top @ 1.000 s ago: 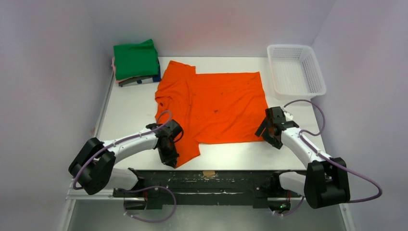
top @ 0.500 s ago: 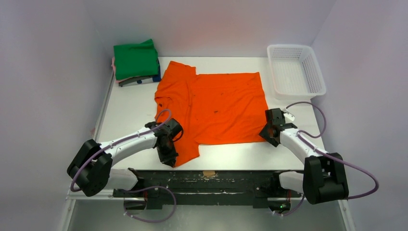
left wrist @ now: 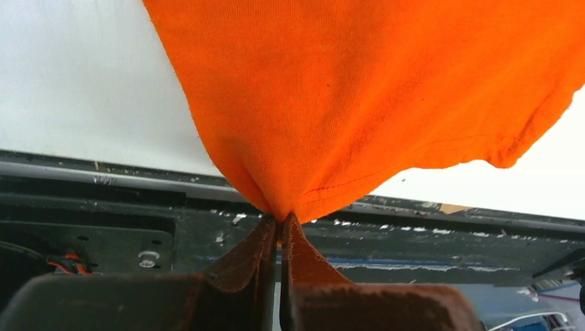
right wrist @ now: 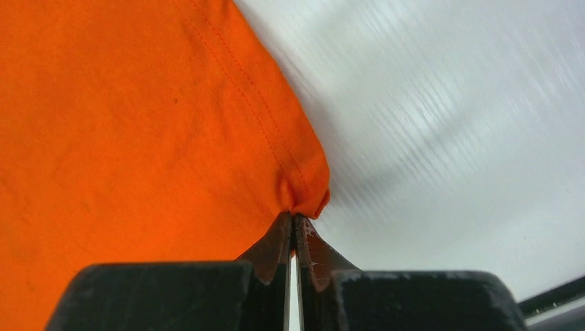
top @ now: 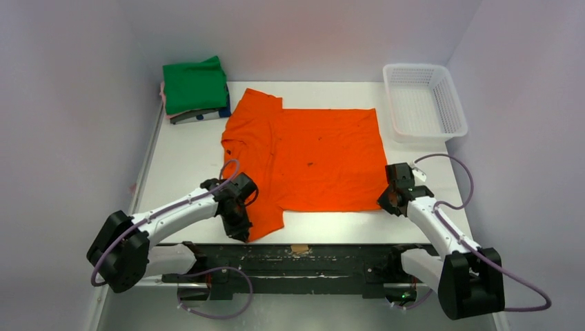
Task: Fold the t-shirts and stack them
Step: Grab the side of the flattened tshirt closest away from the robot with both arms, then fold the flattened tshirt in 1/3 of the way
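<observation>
Left wrist shows our left hand (left wrist: pixel 281 224) clamped on the orange t-shirt (left wrist: pixel 359 89), while our right hand (right wrist: pixel 295 224) pinches its corner.

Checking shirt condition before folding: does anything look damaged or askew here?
The orange t-shirt has a few small dark specks near its middle; stains or holes, I cannot tell. It lies slightly skewed, its near sleeve pinched by the left gripper and its near-right corner by the right gripper.

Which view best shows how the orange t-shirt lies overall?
Top external: the whole orange t-shirt shows, spread out. Each wrist view shows only the bit pinched in its gripper: left gripper a near edge, right gripper a hem corner.
</observation>
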Motion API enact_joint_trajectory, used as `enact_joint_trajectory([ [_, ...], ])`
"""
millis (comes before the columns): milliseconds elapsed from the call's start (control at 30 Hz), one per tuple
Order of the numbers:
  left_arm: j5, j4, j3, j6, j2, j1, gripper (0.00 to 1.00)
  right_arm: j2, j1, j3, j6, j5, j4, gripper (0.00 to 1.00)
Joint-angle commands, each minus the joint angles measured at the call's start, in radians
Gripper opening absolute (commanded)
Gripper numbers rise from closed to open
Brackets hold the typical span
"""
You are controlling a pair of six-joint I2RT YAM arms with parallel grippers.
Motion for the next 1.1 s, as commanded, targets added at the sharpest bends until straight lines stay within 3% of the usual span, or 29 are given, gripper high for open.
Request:
enact_joint_trajectory([
  [0, 0.081, -0.043, -0.076, -0.033, -0.093, -0.013, 0.0, -0.088, 0.007, 0.032, 0.007, -0.094, -0.215, 0.0],
  [200, 0.114, -0.003, -0.054, 0.003, -0.162, -0.014, 0.0, -0.084, 0.01, 0.067, -0.009, -0.133, -0.248, 0.0],
  [433, 0.013, -0.034, 0.238, 0.146, 0.043, 0.012, 0.0, -0.041, 0.01, 0.125, -0.041, -0.185, -0.136, 0.0],
  [767, 0.013, 0.07, 0.411, 0.17, 0.15, 0.206, 0.0, 0.085, 0.01, 0.316, -0.141, -0.161, -0.079, 0.0],
  [1067, -0.11, 0.082, 0.627, 0.216, 0.265, 0.304, 0.0, 0.24, 0.009, 0.497, -0.206, -0.081, -0.057, 0.0],
])
